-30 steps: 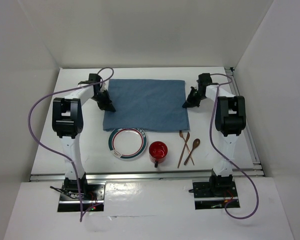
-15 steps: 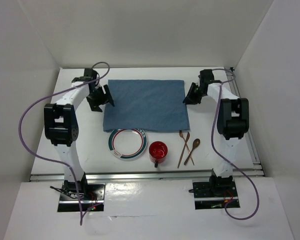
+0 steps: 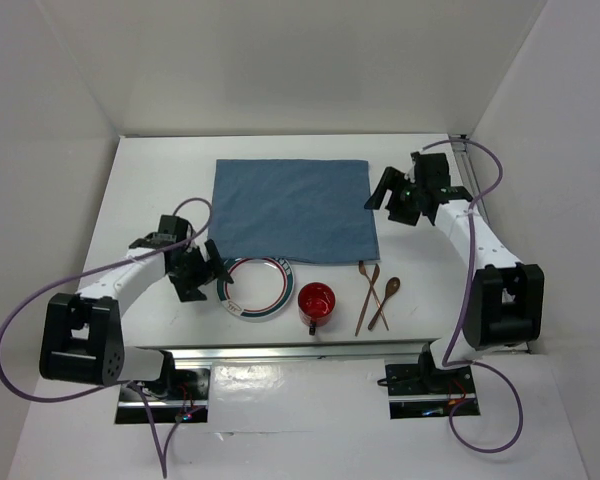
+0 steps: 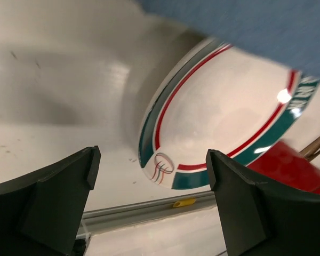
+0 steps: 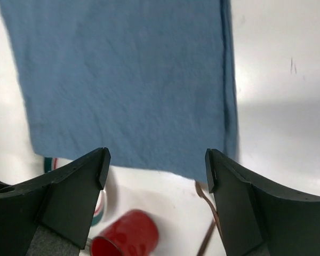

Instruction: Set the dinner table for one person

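Leaving the flat placemat [image 3: 290, 205], left gripper [image 3: 202, 268] is dropping beside the plate [image 3: 255, 287] lower centre, jaws wide, empty; right gripper [image 3: 388, 197] is backing off upper right, also wide. Plate likely next.

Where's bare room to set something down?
Free: top of the blue rectangular cloth placemat; white tabletop behind it and far left. Crowded: near strip with round striped plate, red cup, three wooden utensils, left gripper beside plate.

**White dinner table [image 3: 160, 170] lies flat**

The broad rectangular top sits level, its smooth white surface carrying a few faint marks. Aluminium rails run along its near edge and its right-hand edge.
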